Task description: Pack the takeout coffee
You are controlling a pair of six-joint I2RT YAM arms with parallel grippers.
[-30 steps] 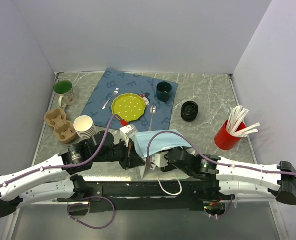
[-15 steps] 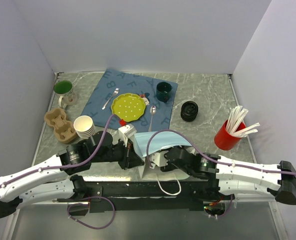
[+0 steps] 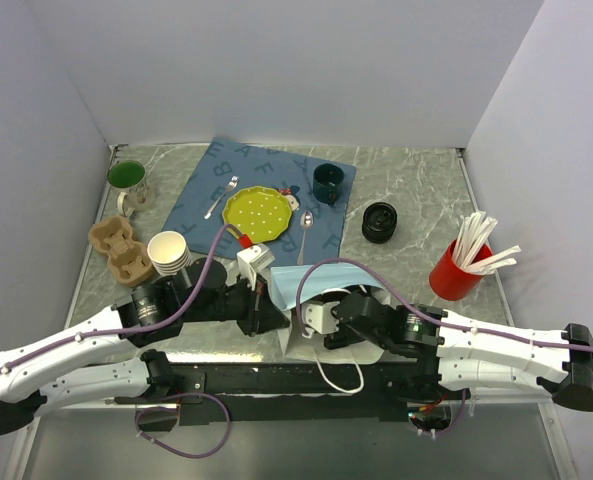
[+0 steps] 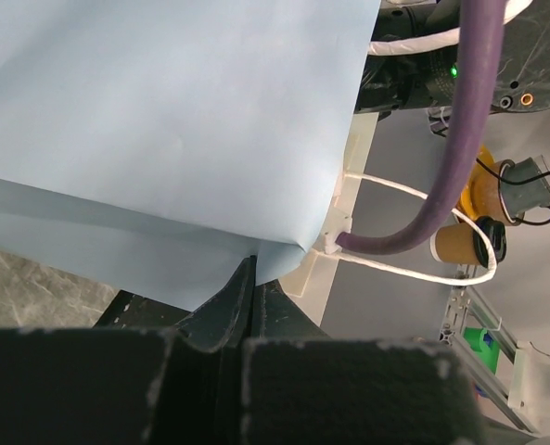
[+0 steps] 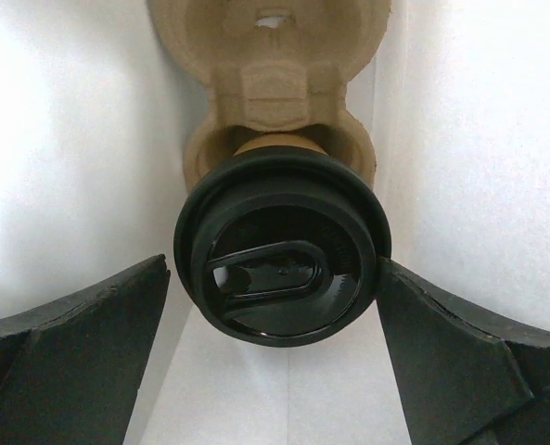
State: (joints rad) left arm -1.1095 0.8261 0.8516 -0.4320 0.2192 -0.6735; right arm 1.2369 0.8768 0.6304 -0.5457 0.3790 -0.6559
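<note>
**Operator:** Where is the takeout coffee?

**Robot:** The takeout coffee (image 5: 280, 222) sits in one well of a pulp cup carrier (image 5: 270, 56). My right wrist camera looks straight down on its black lid. White paper walls rise on both sides of it. That is the inside of the blue paper bag (image 3: 321, 280), so the cup is down in the bag.

**Operator:** Are you holding it?

**Robot:** No. My right gripper (image 5: 273, 267) is spread wide, with one of its fingers (image 5: 89, 324) on each side of the lid. The left finger stands just clear of the rim. The right one is so close that I cannot tell whether it touches.

**Operator:** And your other arm?

**Robot:** My left gripper (image 4: 254, 283) is pinched tight on the bag's edge, with the blue sheet running out from between the closed jaws. A white cord handle (image 4: 414, 190) loops past just beyond it.

**Operator:** What is around the bag?

**Robot:** The bag lies at the near edge of the table between my two arms. Beyond it is a yellow plate (image 3: 253, 213) on a blue placemat (image 3: 201, 185). To the left stand a stack of paper cups (image 3: 169, 252) and a second carrier (image 3: 119, 250) just beside it. A green mug (image 3: 128, 180) is farther back. A red cup of stirrers (image 3: 456, 270) stands well apart on the right.
</note>
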